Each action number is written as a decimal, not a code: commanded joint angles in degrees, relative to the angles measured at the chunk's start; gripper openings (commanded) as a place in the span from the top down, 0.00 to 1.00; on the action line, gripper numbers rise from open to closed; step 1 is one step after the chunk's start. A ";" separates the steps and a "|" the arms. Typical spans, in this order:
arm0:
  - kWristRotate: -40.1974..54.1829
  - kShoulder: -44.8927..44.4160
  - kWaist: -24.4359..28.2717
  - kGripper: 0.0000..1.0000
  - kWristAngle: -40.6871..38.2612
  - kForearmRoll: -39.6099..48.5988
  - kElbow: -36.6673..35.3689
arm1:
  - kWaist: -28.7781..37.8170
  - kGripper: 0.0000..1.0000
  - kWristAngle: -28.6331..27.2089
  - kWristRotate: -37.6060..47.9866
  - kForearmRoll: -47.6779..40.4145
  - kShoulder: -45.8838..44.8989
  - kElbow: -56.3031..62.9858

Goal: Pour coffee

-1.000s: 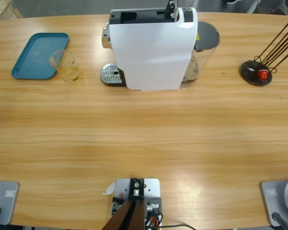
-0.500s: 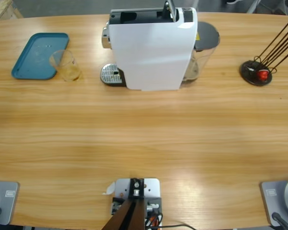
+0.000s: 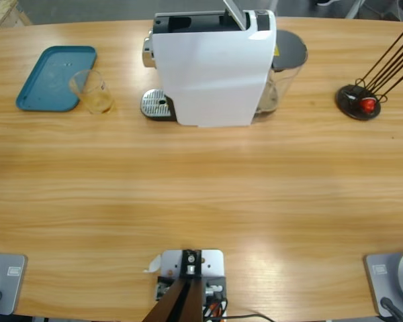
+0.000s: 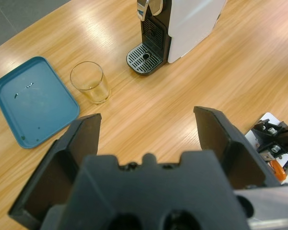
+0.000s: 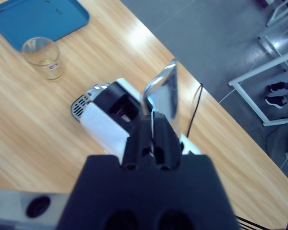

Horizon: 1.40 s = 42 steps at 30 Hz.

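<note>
The left pincer (image 4: 149, 139) hangs above the desk (image 3: 201, 194) with its jaws spread wide and nothing between them. The right pincer (image 5: 152, 132) has its jaws pressed together on the silver lever (image 5: 162, 93) of the white coffee machine (image 3: 213, 67), and the lever stands raised. A clear tumbler (image 3: 91, 91) stands on the desk just beside the blue tray (image 3: 50, 79), left of the machine's drip grille (image 3: 154, 104). No coffee shows in the tumbler. A black capsule stand (image 3: 358, 102) sits at the far right.
</note>
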 commanded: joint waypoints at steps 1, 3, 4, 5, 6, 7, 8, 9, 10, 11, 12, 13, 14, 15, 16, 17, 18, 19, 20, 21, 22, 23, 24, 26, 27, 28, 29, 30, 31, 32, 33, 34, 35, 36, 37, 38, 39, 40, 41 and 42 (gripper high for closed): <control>-0.55 -0.99 -0.38 0.17 -0.49 -0.19 1.97 | 1.22 1.00 1.45 -0.08 0.13 6.79 0.46; -0.48 -0.99 -0.38 0.17 -0.56 -0.19 1.97 | 1.22 1.00 0.41 -0.18 0.39 6.86 0.06; -0.53 -0.99 -0.38 0.17 -0.52 -0.19 1.97 | 1.22 1.00 0.15 -0.34 0.53 6.79 -0.23; -0.55 -0.95 -0.38 0.17 -0.56 -0.19 1.97 | 1.22 1.00 0.17 -0.54 0.87 6.79 -0.45; -0.55 -0.99 -0.38 0.17 -0.58 -0.19 1.97 | 1.22 1.00 0.32 -0.66 0.99 6.79 -0.47; -0.53 -0.99 -0.38 0.17 -0.58 -0.19 1.97 | 1.22 1.00 0.59 -0.80 1.06 6.79 -0.44; -0.53 -1.02 -0.44 0.17 -0.58 -0.19 1.97 | 1.22 1.00 0.87 -0.85 1.08 6.79 -0.45; -0.55 -1.02 -0.47 0.17 -0.58 -0.19 1.97 | 1.22 1.00 1.31 -0.85 1.08 6.84 -0.45; -0.55 -1.06 -0.47 0.17 -0.58 -0.19 1.97 | 1.22 1.00 1.78 -0.85 1.08 7.00 -0.49; -0.55 -1.07 -0.47 0.17 -0.58 -0.19 1.97 | 1.22 1.00 2.14 -0.85 1.16 7.25 -0.49; -0.55 -1.07 -0.47 0.17 -0.58 -0.19 1.97 | 1.22 1.00 2.66 -0.90 1.34 7.54 -0.56; -0.55 -1.07 -0.47 0.17 -0.58 -0.19 1.97 | 1.22 1.00 3.19 -1.20 1.43 7.91 -0.58; -0.55 -1.09 -0.47 0.17 -0.58 -0.19 1.97 | 1.22 1.00 4.00 -1.50 1.48 8.28 -0.63; -0.55 -1.09 -0.47 0.17 -0.58 -0.19 1.97 | 1.22 1.00 4.86 -1.91 1.52 8.56 -0.84; -0.55 -1.09 -0.47 0.17 -0.58 -0.19 1.97 | 1.22 1.00 5.63 -2.35 1.53 8.90 -1.30; -0.55 -1.13 -0.47 0.17 -0.58 -0.19 1.97 | 1.15 1.00 6.48 -2.63 1.74 9.28 -1.77; -0.55 -1.13 -0.51 0.17 -0.58 -0.19 1.97 | 1.14 1.00 7.25 -2.82 1.99 9.65 -2.16; -0.55 -1.16 -0.56 0.17 -0.58 -0.19 1.97 | 1.14 1.00 7.80 -2.87 2.18 9.95 -2.44; -0.56 -1.11 -0.61 0.17 -0.58 -0.19 1.97 | 1.14 1.00 8.22 -2.87 2.40 10.25 -2.56; -0.63 -1.23 -0.73 0.17 -0.58 -0.17 1.97 | 1.14 1.00 8.41 -2.87 2.48 10.32 -2.65; -0.63 -1.44 -0.73 0.17 -0.58 -0.19 1.99 | 1.14 1.00 8.36 -2.87 2.55 10.37 -2.77; -0.63 -1.46 -0.73 0.17 -0.58 -0.19 2.01 | 1.14 1.00 8.13 -2.87 2.94 10.27 -3.06; -0.63 -1.46 -0.84 0.17 -0.58 -0.17 1.97 | 1.14 1.00 7.60 -2.94 3.68 10.04 -3.71; -0.63 -1.64 -0.91 0.17 -0.58 -0.17 2.06 | 1.14 1.00 5.97 -3.19 6.05 9.16 -6.20; -0.63 -1.60 -0.93 0.17 -0.58 -0.19 2.04 | 1.14 1.00 4.90 -3.33 7.69 8.42 -7.34; -0.63 -1.60 -1.00 0.17 -0.58 -0.19 2.04 | 1.14 1.00 3.68 -3.40 9.22 7.39 -8.10; -0.63 -1.60 -1.00 0.17 -0.58 -0.19 2.06 | 1.14 1.00 2.68 -3.37 10.11 5.89 -8.29; -0.63 -1.58 -1.00 0.17 -0.58 -0.19 2.04 | 1.14 1.00 1.80 -3.05 10.46 4.05 -7.92; -0.63 -1.48 -1.00 0.17 -0.58 -0.19 2.01 | 1.14 1.00 0.92 -2.49 10.57 2.13 -6.78; -0.63 -1.36 -1.00 0.17 -0.58 -0.19 1.97 | 1.14 1.00 -0.24 -1.80 10.66 -0.21 -4.60; -0.63 -1.32 -1.00 0.17 -0.52 -0.19 1.97 | 1.14 1.00 -0.94 -1.20 10.66 -2.00 -2.81; -0.63 -1.29 -1.00 0.17 -0.56 -0.19 1.97 | 1.14 1.00 -1.59 -0.66 10.60 -3.69 -1.12; -0.63 -1.16 -1.00 0.17 -0.54 -0.19 1.97 | 1.14 1.00 -2.15 -0.17 10.57 -5.27 0.48; -0.63 -1.09 -1.00 0.17 -0.52 -0.19 1.97 | 1.14 1.00 -2.54 0.19 10.46 -6.68 1.90; -0.63 -1.07 -1.00 0.17 -0.52 -0.19 1.97 | 1.14 1.00 -2.89 0.48 10.36 -7.92 2.94; -0.63 -1.07 -1.00 0.17 -0.54 -0.19 1.97 | 1.14 1.00 -3.19 0.66 10.25 -8.94 3.89; -0.63 -1.00 -1.00 0.17 -0.58 -0.19 1.97 | 1.14 1.00 -3.28 0.87 10.16 -9.74 4.80; -0.63 -0.99 -1.00 0.17 -0.58 -0.19 1.97 | 1.14 1.00 -3.28 1.20 10.04 -10.44 5.63; -0.63 -0.99 -1.00 0.17 -0.56 -0.19 1.97 | 1.14 1.00 -3.33 1.28 9.80 -11.04 6.40; -0.63 -0.97 -1.00 0.17 -0.58 -0.19 1.97 | 1.14 1.00 -3.49 1.42 9.69 -11.49 6.89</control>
